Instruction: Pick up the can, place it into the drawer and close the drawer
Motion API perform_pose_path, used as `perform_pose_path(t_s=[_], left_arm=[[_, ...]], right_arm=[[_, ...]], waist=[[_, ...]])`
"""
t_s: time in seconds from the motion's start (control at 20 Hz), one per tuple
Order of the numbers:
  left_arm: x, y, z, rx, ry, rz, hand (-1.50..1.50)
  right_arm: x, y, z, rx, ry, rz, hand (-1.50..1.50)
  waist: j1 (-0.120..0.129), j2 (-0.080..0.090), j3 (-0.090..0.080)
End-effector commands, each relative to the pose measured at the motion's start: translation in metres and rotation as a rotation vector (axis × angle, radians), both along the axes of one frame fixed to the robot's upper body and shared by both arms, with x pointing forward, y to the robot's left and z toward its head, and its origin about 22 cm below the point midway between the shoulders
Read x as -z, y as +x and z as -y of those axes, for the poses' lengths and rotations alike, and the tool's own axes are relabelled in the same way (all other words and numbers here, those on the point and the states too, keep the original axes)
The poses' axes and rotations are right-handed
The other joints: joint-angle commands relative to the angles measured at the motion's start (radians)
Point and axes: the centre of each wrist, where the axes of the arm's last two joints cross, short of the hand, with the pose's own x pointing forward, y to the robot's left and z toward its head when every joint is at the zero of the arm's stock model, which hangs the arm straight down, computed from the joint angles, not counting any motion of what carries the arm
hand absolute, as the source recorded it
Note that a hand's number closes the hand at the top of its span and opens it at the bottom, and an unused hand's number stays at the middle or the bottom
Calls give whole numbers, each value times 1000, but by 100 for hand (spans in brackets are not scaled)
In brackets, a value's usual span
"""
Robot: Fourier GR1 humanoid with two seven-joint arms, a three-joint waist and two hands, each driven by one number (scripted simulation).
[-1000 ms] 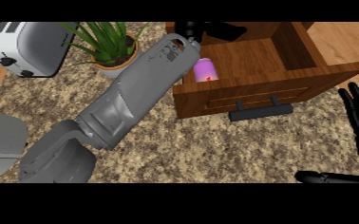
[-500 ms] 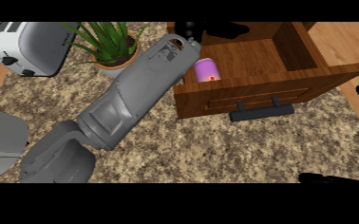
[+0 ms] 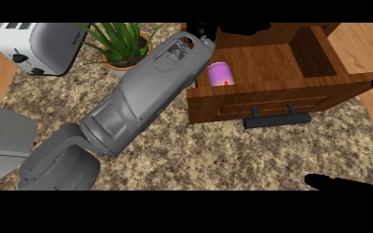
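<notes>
The pink can (image 3: 221, 74) lies on its side inside the open wooden drawer (image 3: 320, 96), against its left wall. The drawer's black handle (image 3: 280, 119) faces me. My left forearm reaches up from the lower left, and its hand (image 3: 232, 28) is at the drawer's back edge, above the can and apart from it, fingers stretched out, partly cut off by the view's top. Of my right hand (image 3: 336, 182) only a black sliver shows at the bottom right.
A white toaster (image 3: 40, 44) stands at the top left, with a potted green plant (image 3: 120, 42) next to it, just left of my forearm. Speckled counter (image 3: 218, 153) lies in front of the drawer.
My right hand, seen fingers-up at the right edge a second ago, has slid out past that edge, leaving only a tip at the bottom. The left arm and the can have hardly moved.
</notes>
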Motion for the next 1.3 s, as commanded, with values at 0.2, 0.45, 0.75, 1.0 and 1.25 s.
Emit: perform_pose_path(t_s=[0.2, 0.45, 0.75, 1.0, 1.25], left_arm=[[-7, -4, 7, -13, -14, 29, -150], [-8, -6, 8, -8, -34, 15, -150], [-17, -4, 3, -17, -28, 25, -150], [-37, -1, -20, -32, -21, 13, -150], [-46, 2, -52, -19, -5, 0, -150]], right_arm=[[19, 22, -17, 57, -318, 1, -150], [27, 47, -46, 93, -488, -19, -150], [63, 67, -55, 175, -634, -74, -150], [97, 83, -50, 223, -579, -82, -150], [135, 118, -44, 267, -593, -105, -150]], waist=[[35, -6, 1], [82, -15, -1], [104, -25, -1], [111, -30, -1], [139, -28, 0]])
